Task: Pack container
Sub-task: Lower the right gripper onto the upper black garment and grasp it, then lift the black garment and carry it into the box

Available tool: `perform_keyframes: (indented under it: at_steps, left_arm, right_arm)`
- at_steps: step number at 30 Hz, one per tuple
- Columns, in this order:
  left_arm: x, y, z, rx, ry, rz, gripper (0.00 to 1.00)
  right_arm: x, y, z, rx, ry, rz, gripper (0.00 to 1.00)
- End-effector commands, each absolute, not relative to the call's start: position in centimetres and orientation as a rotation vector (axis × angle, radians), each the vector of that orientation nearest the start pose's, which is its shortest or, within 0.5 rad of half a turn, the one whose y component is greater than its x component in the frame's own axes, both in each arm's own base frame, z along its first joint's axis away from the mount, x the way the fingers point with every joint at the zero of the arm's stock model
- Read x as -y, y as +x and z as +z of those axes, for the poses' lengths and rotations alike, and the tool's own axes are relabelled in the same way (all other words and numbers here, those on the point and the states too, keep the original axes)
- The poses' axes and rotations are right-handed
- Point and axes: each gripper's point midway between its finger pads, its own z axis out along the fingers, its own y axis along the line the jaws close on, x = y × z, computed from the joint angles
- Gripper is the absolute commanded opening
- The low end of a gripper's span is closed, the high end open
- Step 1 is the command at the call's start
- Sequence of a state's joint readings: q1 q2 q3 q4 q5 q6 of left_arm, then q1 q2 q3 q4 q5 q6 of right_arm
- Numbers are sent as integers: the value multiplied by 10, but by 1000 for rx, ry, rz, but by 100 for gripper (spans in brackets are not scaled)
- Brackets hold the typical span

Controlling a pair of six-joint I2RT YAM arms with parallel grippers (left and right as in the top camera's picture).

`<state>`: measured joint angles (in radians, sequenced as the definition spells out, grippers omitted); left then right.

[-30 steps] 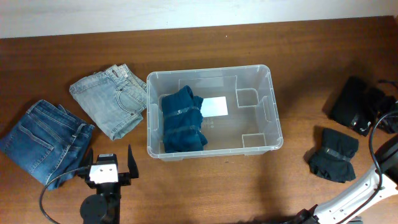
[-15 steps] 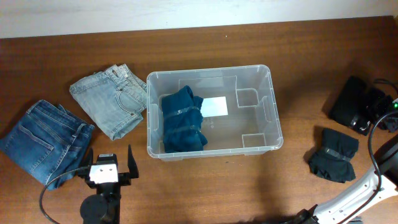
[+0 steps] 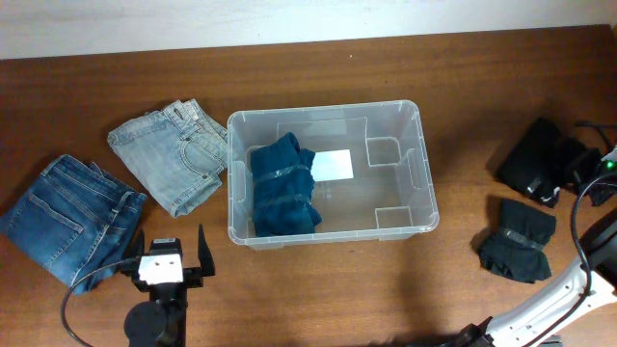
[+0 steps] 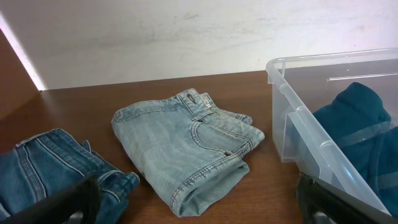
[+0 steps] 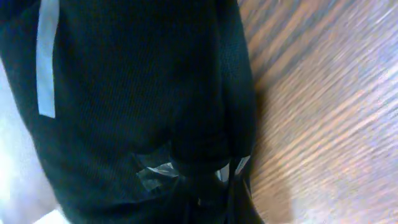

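Observation:
The clear plastic container (image 3: 420, 154) stands mid-table with a folded teal garment (image 3: 283, 185) in its left half and a white label on its base. In the left wrist view its near wall (image 4: 292, 118) is at the right. At the far right, my right gripper (image 3: 576, 166) is shut on a folded black garment (image 3: 528, 170). That black fabric (image 5: 124, 93) fills the right wrist view around the closed jaws (image 5: 211, 186). My left gripper (image 3: 172, 255) hangs open and empty near the front edge, its fingers (image 4: 62, 199) wide apart.
Folded light-blue jeans (image 3: 172, 156) lie left of the container, and dark-blue jeans (image 3: 66, 217) lie further left. The left wrist view shows both pairs, light (image 4: 186, 146) and dark (image 4: 50, 168). A dark rolled bundle (image 3: 518, 239) lies front right. A cable runs along the right edge.
My right gripper has closed on the black garment, which has shifted slightly to the left. The left arm has not moved.

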<state>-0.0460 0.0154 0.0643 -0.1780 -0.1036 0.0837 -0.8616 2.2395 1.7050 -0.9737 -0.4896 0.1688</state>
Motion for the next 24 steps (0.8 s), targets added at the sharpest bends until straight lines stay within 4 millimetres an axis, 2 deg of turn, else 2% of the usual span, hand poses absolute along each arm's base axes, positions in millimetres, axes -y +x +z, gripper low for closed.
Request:
perform_keyframes:
  at_steps: [1,8,10,11,13,18,22,24]
  left_arm:
    - [-6,241,155,-1700,46,121,99]
    - [-6,241,155,-1700,46,121,100]
    - [-6,241,155,-1700,46,121,99]
    - [-6,241,155,-1700,46,121,99]
    - [-6,241,155,-1700,46,121,99]
    - [-6,241,155,-1700,46,121,99]
    - [-6,241,155,-1700,45,121,100]
    - [-6,241,155,-1700,46,121,100]
  right_arm:
    - [281,361,60,-2470,1248,636,4]
    - [280,375,149,-2337,1070,594,4]
    - [272,377,175,-2293,1012,608,4]
    - [263,380,197,-2261,958,625,4]
    - [250,383,220,-2232,894,642,4]
    - [200,385,282,-2185,705,652,4]
    - [141,378,331,-2166,525,655,4]
    - [103,369,355,-2159,422,662,4]
